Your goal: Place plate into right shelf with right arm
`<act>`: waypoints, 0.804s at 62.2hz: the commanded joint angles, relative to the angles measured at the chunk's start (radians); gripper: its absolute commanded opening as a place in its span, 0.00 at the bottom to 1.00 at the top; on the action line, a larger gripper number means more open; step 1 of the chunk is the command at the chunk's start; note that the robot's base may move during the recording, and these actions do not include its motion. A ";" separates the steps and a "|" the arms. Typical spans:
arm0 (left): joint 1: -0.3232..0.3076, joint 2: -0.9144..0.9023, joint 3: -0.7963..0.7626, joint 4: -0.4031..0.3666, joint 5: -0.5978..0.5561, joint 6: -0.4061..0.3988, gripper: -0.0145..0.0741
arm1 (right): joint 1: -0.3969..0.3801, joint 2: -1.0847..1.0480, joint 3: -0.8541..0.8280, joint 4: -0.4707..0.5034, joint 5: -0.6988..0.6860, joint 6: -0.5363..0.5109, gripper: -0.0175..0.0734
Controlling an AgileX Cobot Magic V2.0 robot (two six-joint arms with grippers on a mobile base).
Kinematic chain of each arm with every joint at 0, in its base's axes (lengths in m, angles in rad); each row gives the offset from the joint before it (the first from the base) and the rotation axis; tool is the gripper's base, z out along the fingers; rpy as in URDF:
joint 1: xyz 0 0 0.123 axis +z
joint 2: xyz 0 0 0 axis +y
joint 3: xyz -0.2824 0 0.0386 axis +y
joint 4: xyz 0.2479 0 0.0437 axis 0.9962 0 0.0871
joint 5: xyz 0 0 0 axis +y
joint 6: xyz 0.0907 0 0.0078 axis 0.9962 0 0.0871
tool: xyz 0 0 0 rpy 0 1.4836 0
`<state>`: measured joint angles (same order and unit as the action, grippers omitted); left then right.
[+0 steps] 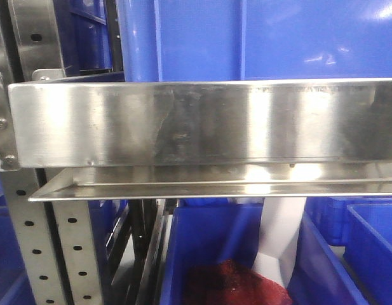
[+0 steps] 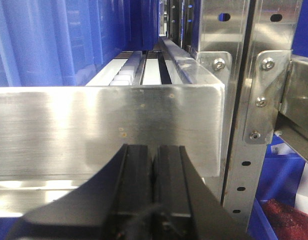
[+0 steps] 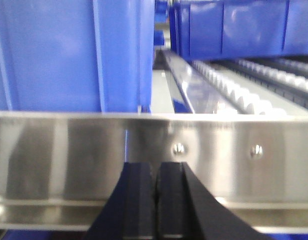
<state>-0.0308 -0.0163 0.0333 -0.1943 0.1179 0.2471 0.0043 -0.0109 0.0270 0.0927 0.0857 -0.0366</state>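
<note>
Right gripper point(image 3: 154, 200), jaws pressed together and empty, faces the right shelf point(image 3: 94, 150) lip just ahead. No plate appears in any view; placement looks either complete or unstarted.

Directly ahead of the right gripper point(image 3: 154, 200), fingers pressed together, the steel front lip point(image 3: 154, 155) of the right shelf point(image 3: 233, 150) bars any level approach. Above and beyond the lip, a large blue bin point(image 3: 59, 55) fills the left side. To the right, a roller lane point(image 3: 243, 95) lies open under another blue bin point(image 3: 243, 27). The left gripper point(image 2: 154, 200), also closed, faces a similar steel lip point(image 2: 104, 130), with a perforated upright point(image 2: 243, 100) just right of it.
</note>
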 commanded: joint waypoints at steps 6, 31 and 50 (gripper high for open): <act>-0.003 -0.011 0.008 -0.006 -0.085 -0.003 0.11 | -0.006 -0.013 -0.005 -0.001 -0.131 -0.011 0.22; -0.003 -0.011 0.008 -0.006 -0.085 -0.003 0.11 | -0.006 -0.013 -0.005 -0.001 -0.131 -0.011 0.22; -0.003 -0.011 0.008 -0.006 -0.085 -0.003 0.11 | -0.006 -0.013 -0.005 -0.001 -0.131 -0.011 0.22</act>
<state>-0.0308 -0.0163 0.0333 -0.1943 0.1179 0.2471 0.0043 -0.0109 0.0270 0.0927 0.0539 -0.0383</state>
